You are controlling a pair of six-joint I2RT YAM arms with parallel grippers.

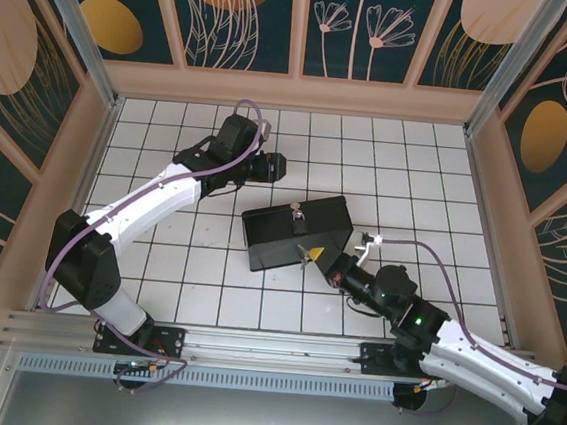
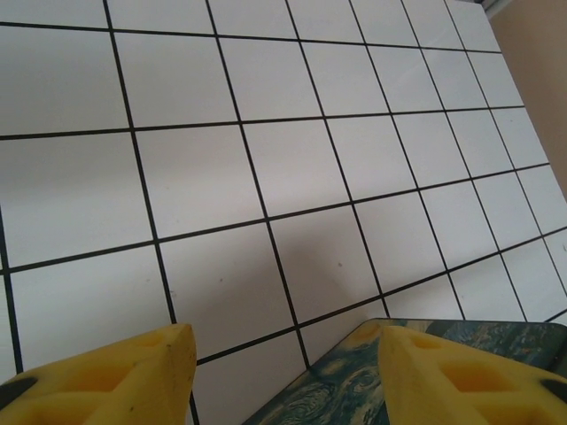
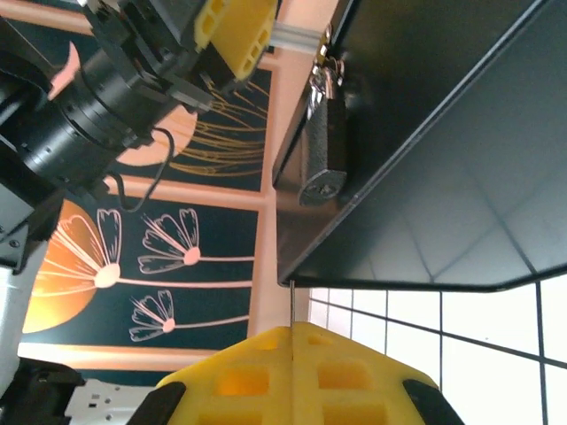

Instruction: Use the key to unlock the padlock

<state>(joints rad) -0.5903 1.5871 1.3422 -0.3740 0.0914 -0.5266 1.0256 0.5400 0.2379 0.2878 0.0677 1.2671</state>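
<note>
Broadly, the white tiled counter (image 1: 186,284) carries a dark painted box (image 1: 280,244). The left end effector (image 2: 285,341) hovers at its corner, jaws apart, empty. The right end effector (image 3: 292,341) — nearer of the 2 — is pinched closed on a thin silvery key (image 3: 291,305), blade pointing toward the grey metal padlock (image 3: 323,150) hanging on the box — nothing stands between.

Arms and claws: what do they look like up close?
The left arm and right arm have white shells, black joints and a trailing purple cable. The left claw and right claw have chunky yellow fingers with square hollows. A green light glows on the right arm.
</note>
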